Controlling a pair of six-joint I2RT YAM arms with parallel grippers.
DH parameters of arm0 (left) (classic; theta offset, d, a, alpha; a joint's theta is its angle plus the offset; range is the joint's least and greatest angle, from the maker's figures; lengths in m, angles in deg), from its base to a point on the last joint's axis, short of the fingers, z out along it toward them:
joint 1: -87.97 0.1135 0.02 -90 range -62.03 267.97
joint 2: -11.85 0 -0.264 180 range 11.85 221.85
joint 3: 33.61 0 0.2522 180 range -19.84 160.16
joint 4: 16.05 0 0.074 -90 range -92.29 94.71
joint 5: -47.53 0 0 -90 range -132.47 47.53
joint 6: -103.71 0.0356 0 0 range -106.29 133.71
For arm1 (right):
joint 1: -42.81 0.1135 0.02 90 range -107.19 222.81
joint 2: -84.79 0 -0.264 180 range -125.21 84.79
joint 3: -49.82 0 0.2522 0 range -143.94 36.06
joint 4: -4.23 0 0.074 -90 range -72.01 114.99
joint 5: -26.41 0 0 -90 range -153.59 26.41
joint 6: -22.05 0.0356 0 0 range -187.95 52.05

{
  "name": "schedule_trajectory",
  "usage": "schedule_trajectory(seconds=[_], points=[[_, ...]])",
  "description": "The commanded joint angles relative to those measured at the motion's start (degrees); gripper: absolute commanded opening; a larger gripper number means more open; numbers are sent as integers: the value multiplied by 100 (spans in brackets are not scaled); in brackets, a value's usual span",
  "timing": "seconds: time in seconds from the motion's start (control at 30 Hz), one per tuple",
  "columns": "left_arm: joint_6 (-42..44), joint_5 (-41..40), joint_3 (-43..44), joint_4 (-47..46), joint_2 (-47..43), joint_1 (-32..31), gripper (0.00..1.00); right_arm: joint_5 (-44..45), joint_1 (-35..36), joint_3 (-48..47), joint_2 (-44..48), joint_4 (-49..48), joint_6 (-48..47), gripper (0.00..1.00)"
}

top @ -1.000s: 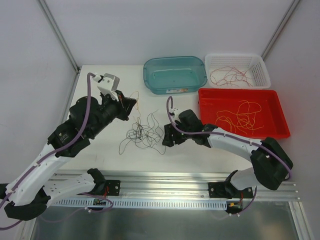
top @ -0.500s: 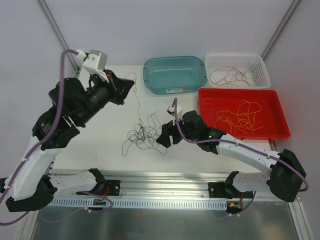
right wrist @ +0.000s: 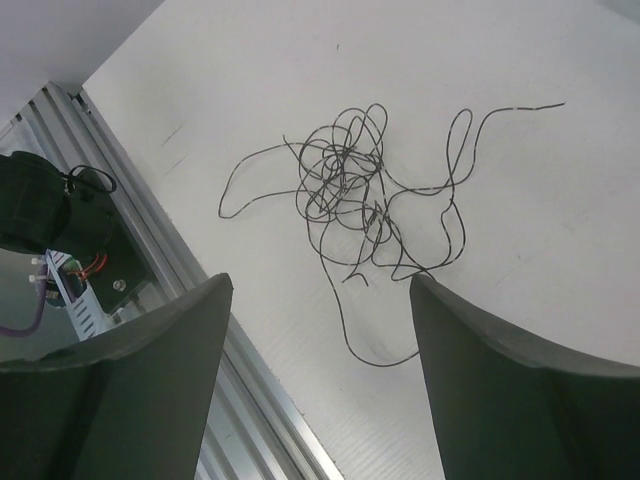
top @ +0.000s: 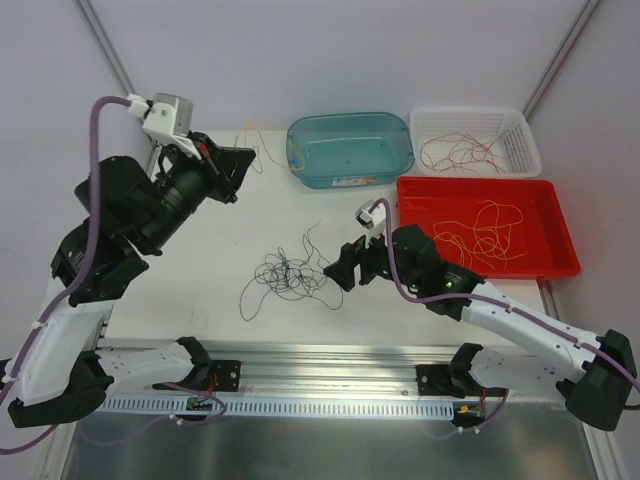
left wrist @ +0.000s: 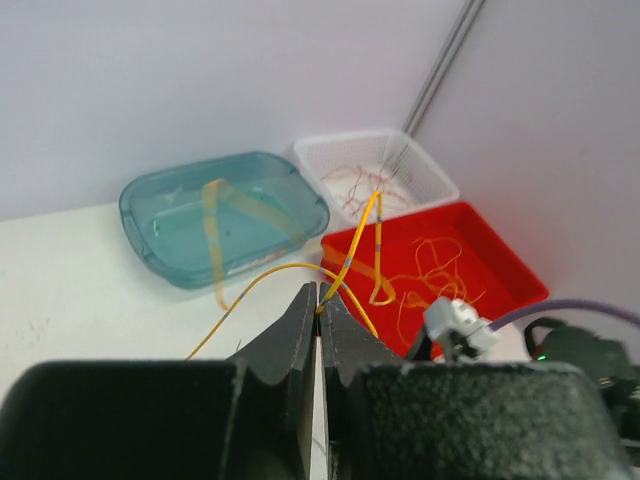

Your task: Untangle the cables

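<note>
Fingers [left wrist: 290, 330] of the left gripper [left wrist: 318, 303] pinch a yellow cable [left wrist: 374, 212], held up above the table [top: 300, 210]. Those of the right gripper [right wrist: 320, 300] stand spread over tangled dark cables [right wrist: 345, 185] lying on the table. Red-brown cables [top: 460, 152] sit in the white basket [top: 525, 140] and yellow-orange cables [top: 480, 235] in the red tray [top: 480, 270], both beside a teal tub [top: 300, 165].

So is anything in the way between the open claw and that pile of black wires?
No, nothing visible. The open right gripper is held well above the table, with only open air between it and the black wires.
</note>
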Motion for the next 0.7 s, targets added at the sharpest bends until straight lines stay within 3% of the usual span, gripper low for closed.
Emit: schedule_trajectory(seconds=[0.0,0.33,0.67], points=[[-100,201,-533,17,-86,11,0,230,73,-143,421,14,-115,76],[-223,903,-1966,17,-394,11,0,336,152,-609,1195,708,-334,84],[-601,1633,-2670,-36,-324,3,0,-94,205,-1180,941,559,-202,86]])
